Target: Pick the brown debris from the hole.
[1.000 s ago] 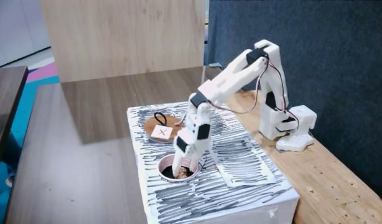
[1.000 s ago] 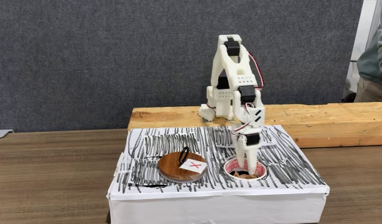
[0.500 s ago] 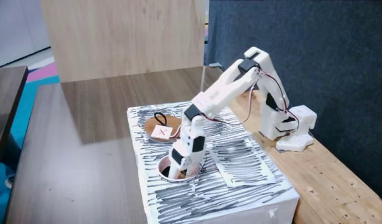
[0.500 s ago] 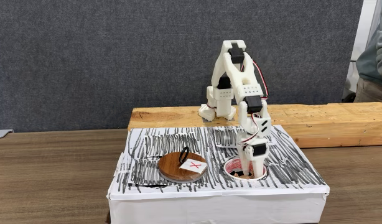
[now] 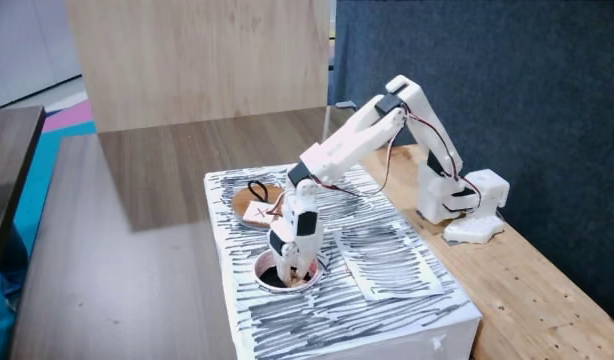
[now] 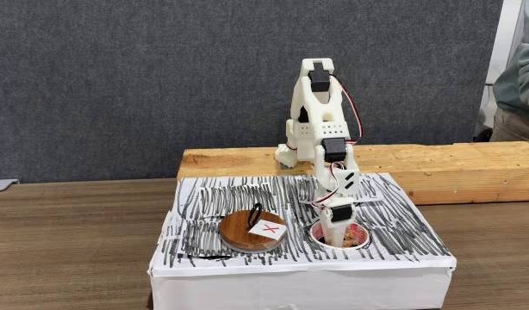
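The arm reaches down over the striped box (image 6: 247, 202), with the gripper (image 5: 290, 272) lowered into the hole (image 6: 361, 242). In both fixed views its fingertips sit below the pale rim, and the fingers are together, but I cannot tell whether they are clamped on anything. The brown debris is not clearly visible: in one fixed view a dark reddish-brown patch shows inside the hole beside the gripper (image 6: 340, 232), but it is too small and too hidden to say whether that is the lump or the hole's interior. The round wooden disc (image 6: 239, 231) with its red-X card (image 6: 268, 229) lies on the box top just beside the hole (image 5: 269, 283), apart from the gripper. As a judgement, the reach into the opening is done, while the grasp is unconfirmed. Lifting the debris clear of the rim remains to be done.
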### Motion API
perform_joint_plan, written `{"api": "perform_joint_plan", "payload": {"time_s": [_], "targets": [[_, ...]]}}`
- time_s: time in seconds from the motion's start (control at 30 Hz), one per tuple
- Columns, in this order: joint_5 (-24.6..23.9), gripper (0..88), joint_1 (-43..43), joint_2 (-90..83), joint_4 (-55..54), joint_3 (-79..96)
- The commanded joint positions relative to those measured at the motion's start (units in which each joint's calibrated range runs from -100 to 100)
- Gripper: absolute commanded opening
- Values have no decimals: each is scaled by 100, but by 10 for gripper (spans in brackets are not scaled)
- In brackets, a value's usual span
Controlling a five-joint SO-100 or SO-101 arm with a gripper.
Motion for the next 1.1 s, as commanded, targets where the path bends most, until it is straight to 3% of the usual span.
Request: {"api": "perform_joint_plan", "payload": {"time_s": [0.0, 0.37, 0.67, 1.07], "targets": [[-11, 13, 104, 292, 9, 3], [-11, 9, 89, -160, 76, -167], [-11, 9, 155, -2371, 126, -149], [-172, 9, 389, -5738, 1141, -140]]}}
